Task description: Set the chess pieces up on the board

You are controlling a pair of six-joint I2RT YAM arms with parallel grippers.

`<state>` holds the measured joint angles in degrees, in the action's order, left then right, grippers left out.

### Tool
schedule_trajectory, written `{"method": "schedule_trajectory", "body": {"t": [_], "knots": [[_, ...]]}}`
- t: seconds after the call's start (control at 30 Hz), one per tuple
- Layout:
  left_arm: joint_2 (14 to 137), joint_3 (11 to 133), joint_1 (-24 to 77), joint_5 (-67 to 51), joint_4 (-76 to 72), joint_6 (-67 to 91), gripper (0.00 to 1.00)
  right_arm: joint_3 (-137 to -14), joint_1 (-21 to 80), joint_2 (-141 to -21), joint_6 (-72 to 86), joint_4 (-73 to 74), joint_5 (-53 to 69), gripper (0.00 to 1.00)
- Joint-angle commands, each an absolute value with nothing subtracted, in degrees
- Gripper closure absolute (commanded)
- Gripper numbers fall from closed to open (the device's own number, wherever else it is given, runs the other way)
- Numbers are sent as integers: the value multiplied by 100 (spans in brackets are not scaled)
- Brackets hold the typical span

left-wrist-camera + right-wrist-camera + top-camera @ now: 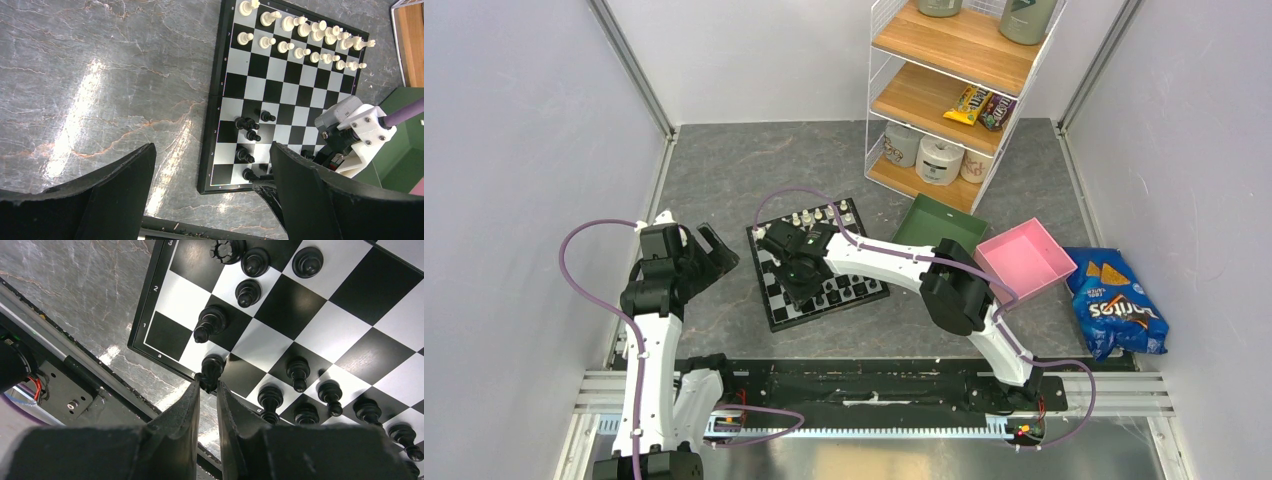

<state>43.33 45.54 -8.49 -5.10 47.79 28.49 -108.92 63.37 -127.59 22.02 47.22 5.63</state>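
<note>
The board lies at the middle of the table; it also shows in the left wrist view and the right wrist view. Cream-white chess pieces stand in two rows at its far side. Black chess pieces stand scattered and in a partial row at its near side. My right gripper is shut on a black chess piece over the near-left corner squares of the board, low over them. My left gripper is open and empty, above the table just left of the board.
A wire shelf unit stands at the back right. A green tray and a pink tray lie right of the board. A blue chips bag lies at the far right. A metal rail runs along the near edge.
</note>
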Motion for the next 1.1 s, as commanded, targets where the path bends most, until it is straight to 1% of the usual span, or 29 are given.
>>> {"method": "schedule_trajectory", "body": {"t": [0.0, 0.57, 0.87, 1.07], "knots": [[4309, 4518, -844, -606, 4573, 2932, 9, -11179, 6407, -12845, 2194, 4700, 673, 76], [4316, 4520, -844, -612, 4571, 2944, 9, -11358, 6471, -12964, 2207, 4750, 697, 75], [4311, 4522, -840, -611, 4572, 2941, 9, -11434, 6473, -12704, 2084, 4823, 497, 59], [4306, 4519, -844, -598, 4580, 2941, 9, -11763, 6445, -12591, 2012, 4921, 265, 52]]}}
